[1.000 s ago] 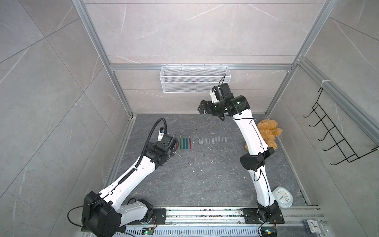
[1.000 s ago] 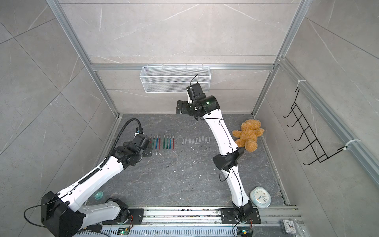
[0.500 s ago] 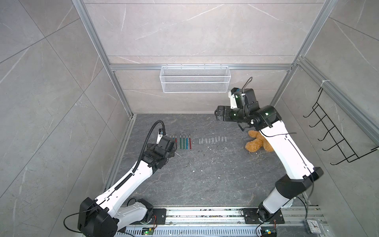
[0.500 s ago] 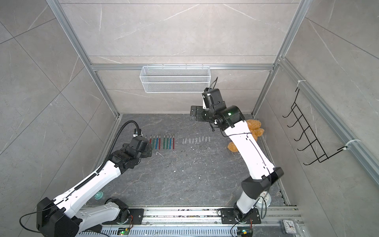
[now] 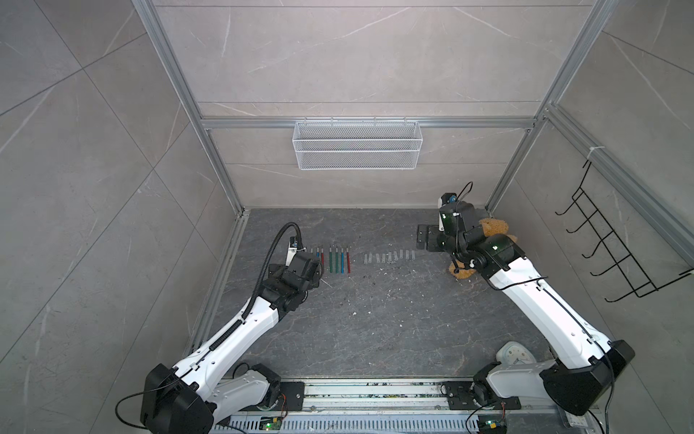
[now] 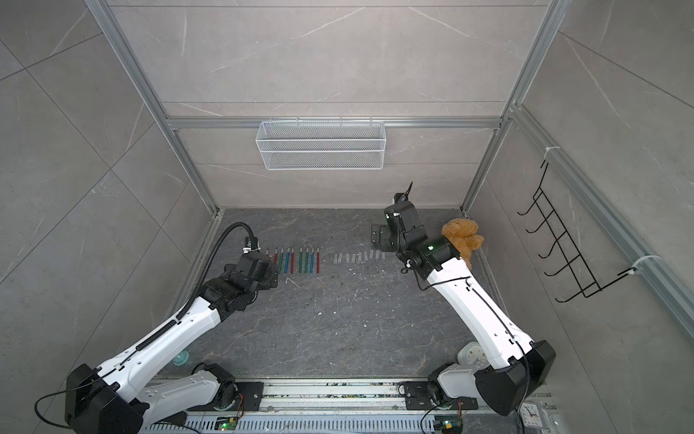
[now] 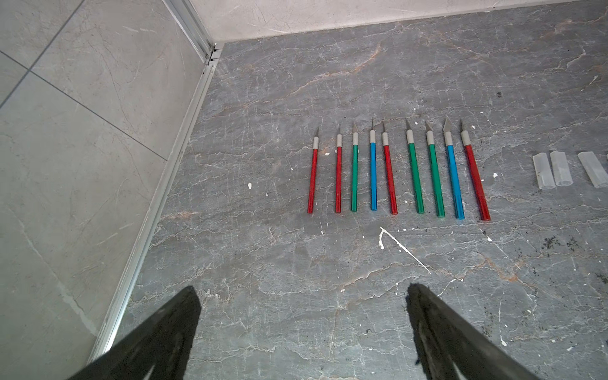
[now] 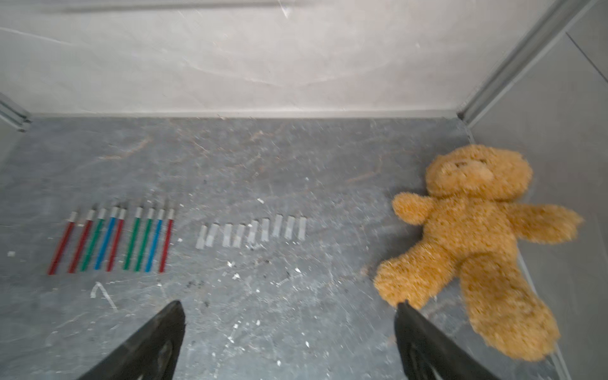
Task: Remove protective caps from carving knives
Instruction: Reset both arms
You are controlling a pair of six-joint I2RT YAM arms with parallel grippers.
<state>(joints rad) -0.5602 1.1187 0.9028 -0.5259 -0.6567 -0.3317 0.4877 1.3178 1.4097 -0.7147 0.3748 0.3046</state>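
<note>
- Holding my left gripper point(image 7: 302, 289) wide apart, I have nothing between its two black fingers point(image 7: 158, 332); only bare grey floor point(image 7: 296, 82) shows in the gap.
- The carving knives point(image 7: 390, 177) lie flat on that floor just beyond those fingertips, clear of them, in one neat row of nine.
- From the side wall inward the handles run red, red, green, blue, red, then a slightly wider gap, then green, green, blue, red.
- Every blade is bare and points toward the back wall.
- The protective caps point(image 8: 253, 230) are off the knives and lie in their own row beside them, toward my right arm; the right wrist view is blurred, yet I count nine.
- In both top views the caps point(image 5: 388, 257) sit between the knife row point(image 5: 336, 259) and my right gripper point(image 5: 424, 236).
- My right gripper point(image 8: 289, 304) is spread wide too and carries nothing.
- It sits near the far end of the cap row, touching none of them as far as I can tell.
- A brown teddy bear point(image 8: 477, 237) lies on its back by the right wall, partly hidden behind my right arm in a top view point(image 6: 462, 235).
</note>
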